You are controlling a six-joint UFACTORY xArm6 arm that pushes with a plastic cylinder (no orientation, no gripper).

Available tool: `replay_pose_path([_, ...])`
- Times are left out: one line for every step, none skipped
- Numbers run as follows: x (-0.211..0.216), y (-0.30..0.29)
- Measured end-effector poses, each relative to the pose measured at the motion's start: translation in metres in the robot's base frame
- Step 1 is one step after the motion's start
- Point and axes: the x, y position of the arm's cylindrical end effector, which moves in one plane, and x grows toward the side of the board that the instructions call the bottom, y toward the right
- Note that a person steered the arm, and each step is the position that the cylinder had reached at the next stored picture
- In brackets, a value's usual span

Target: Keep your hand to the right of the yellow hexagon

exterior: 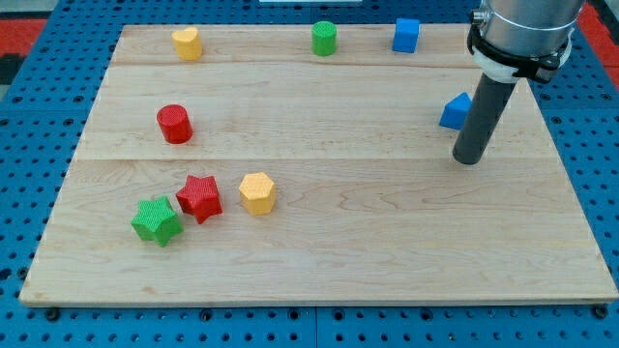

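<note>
The yellow hexagon (257, 192) lies left of the board's middle, toward the view's bottom. My tip (467, 159) rests on the board far to the view's right of it and a little higher. A blue block (455, 111) sits just above and left of my tip, partly hidden behind the rod.
A red star (200, 198) and a green star (157, 220) lie left of the hexagon. A red cylinder (175, 124) is above them. Along the top edge stand a yellow heart-like block (188, 43), a green cylinder (324, 39) and a blue cube (406, 35).
</note>
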Motion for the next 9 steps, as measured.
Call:
replay_pose_path([0.000,0.000])
replay_pose_path([0.000,0.000])
replay_pose_path([0.001,0.000])
replay_pose_path([0.002,-0.007])
replay_pose_path([0.003,-0.031])
replay_pose_path([0.003,-0.050])
replay_pose_path([0.004,-0.096])
replay_pose_path([0.020,-0.152])
replay_pose_path([0.048,-0.187])
